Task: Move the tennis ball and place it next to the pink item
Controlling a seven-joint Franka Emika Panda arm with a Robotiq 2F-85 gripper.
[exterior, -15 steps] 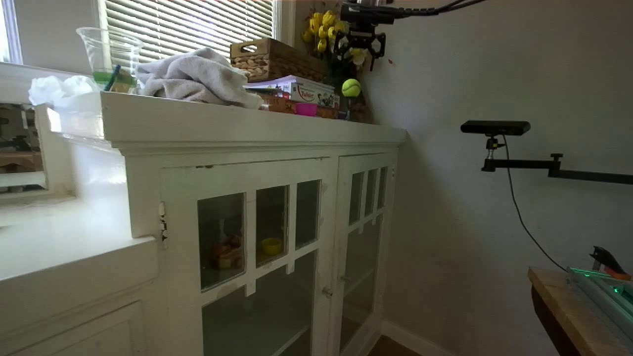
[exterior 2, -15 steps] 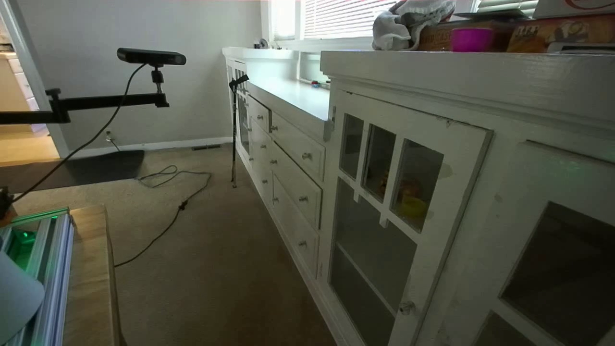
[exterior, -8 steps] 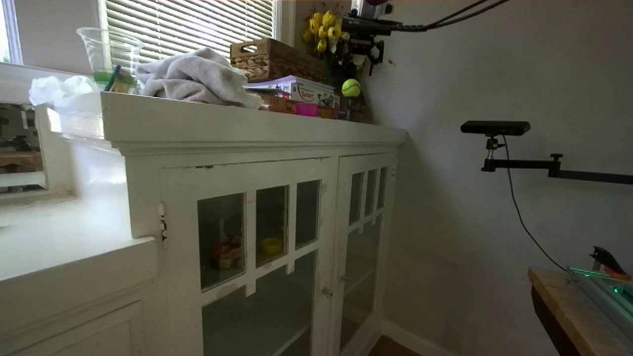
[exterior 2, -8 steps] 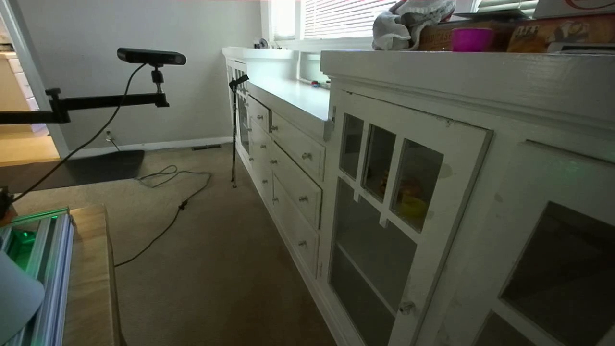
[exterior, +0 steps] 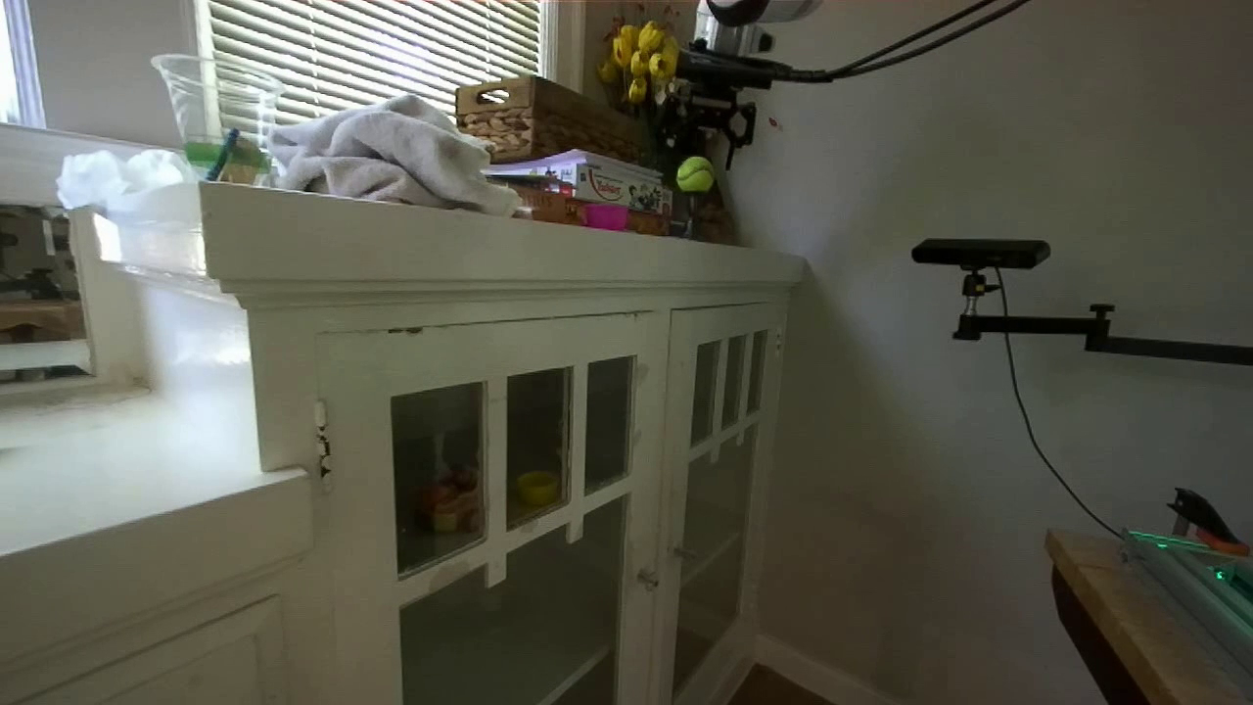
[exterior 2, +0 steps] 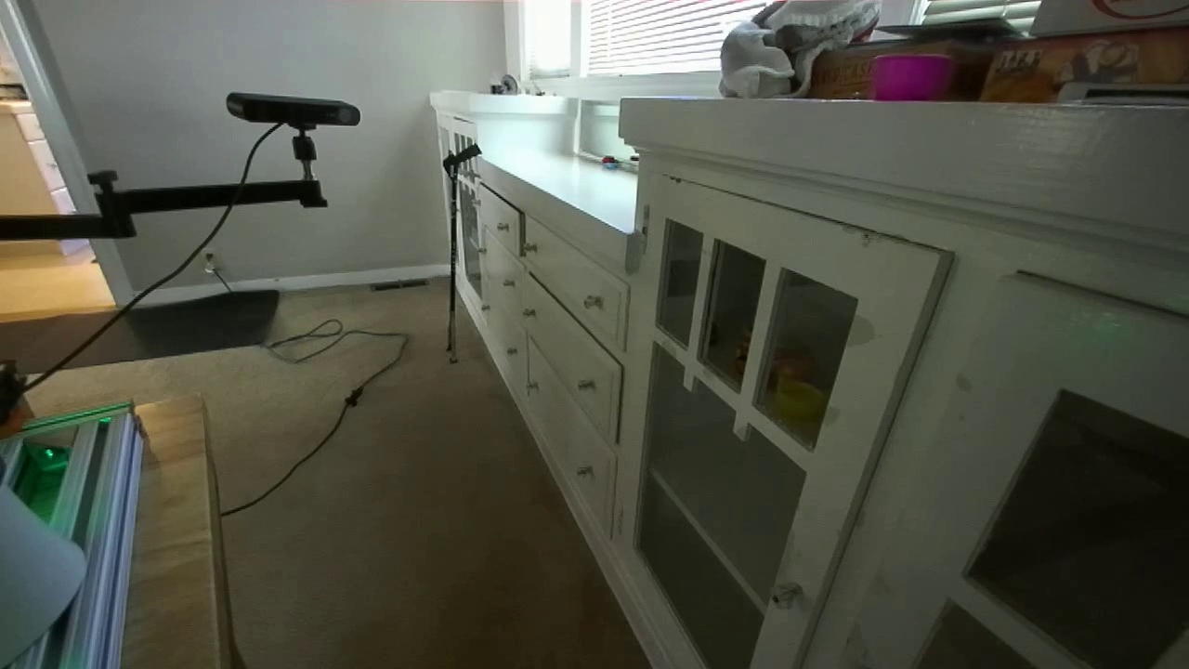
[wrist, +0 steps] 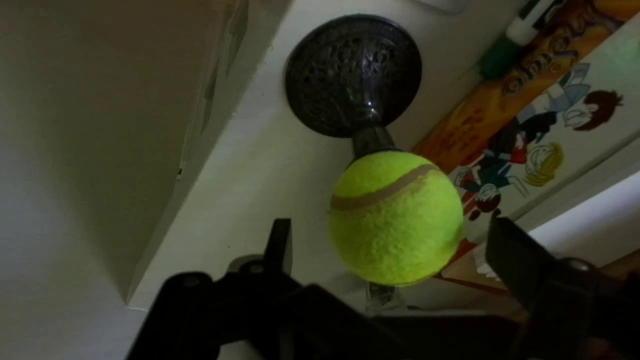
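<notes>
The yellow-green tennis ball (exterior: pixel 695 174) rests on top of a dark ornate stand (wrist: pixel 345 75) near the far end of the white cabinet top. The pink item, a small pink cup (exterior: pixel 606 216), stands in front of stacked boxes at the cabinet's front edge; it also shows in an exterior view (exterior 2: pixel 912 77). My gripper (exterior: pixel 705 149) is open just above the ball. In the wrist view, the ball (wrist: pixel 395 220) shows between the open fingers of my gripper (wrist: pixel 389 222), with a gap on both sides. The pink cup is out of the wrist view.
Game boxes (exterior: pixel 617 184) are stacked behind the pink cup. A woven basket (exterior: pixel 548 117), yellow flowers (exterior: pixel 641 49) and a grey towel (exterior: pixel 392 152) stand or lie around them. A green-tipped marker (wrist: pixel 520 37) lies by the boxes. A wall (exterior: pixel 881 147) closes the cabinet's end.
In an exterior view, my gripper has moved down toward the ball, staying open. The ball, the stand and the pink cup have not moved.
</notes>
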